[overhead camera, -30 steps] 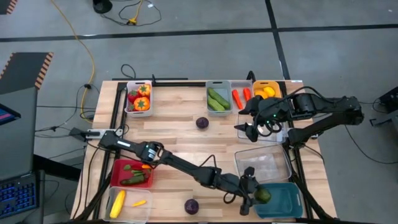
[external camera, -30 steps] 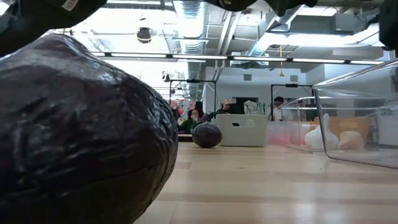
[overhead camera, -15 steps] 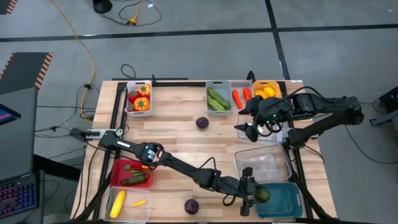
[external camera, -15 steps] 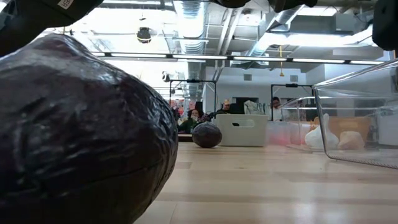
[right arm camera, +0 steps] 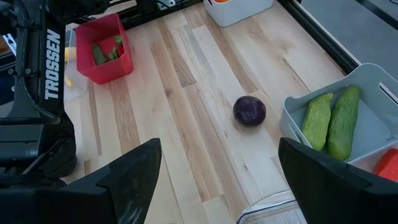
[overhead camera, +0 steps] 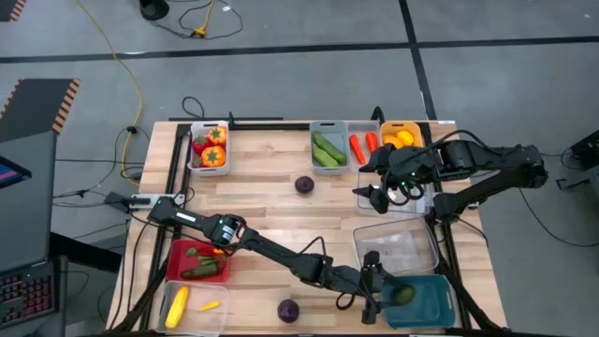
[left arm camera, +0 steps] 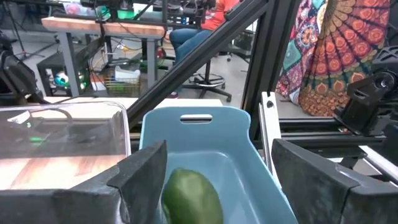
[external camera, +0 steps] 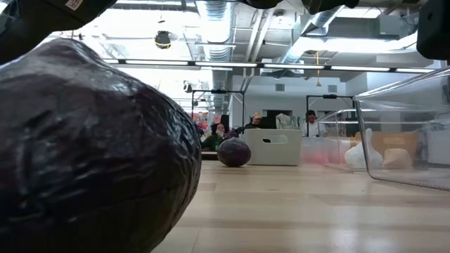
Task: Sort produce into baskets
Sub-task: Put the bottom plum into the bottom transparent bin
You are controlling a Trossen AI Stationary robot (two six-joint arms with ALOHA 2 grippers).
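Wooden table (overhead camera: 271,201) w/ both arms over it. Left arm runs long, stretched low from the table's left edge diagonally to the near right corner; left gripper (overhead camera: 377,298) sits at the left rim of the teal bin (overhead camera: 432,301), pointing into it. Its fingers stand apart, and a green avocado-like piece (left arm camera: 189,196) lies btwn them in the bin; can't tell if the pads touch it. Right arm is folded in from the right side, elbow bent; right gripper (overhead camera: 372,195) hovers above the table, near the far row of bins, jaws wide open, nothing in them. Clear bin (overhead camera: 397,249) is just beyond the teal one, toward the far edge. Far row: grey bin w/ cucumbers (overhead camera: 328,148), carrots (overhead camera: 363,144) beside it, orange-yellow bin (overhead camera: 401,134) at the right end, white bin w/ red/orange tomatoes or peppers (overhead camera: 210,146) far left. Near left: red bin (overhead camera: 198,262) w/ green pieces, and a clear bin holding yellow corn (overhead camera: 176,306). Loose on the table: one purple round (overhead camera: 304,184) mid-table, a second purple round (overhead camera: 288,309) at the near edge, v. close to the low camera.
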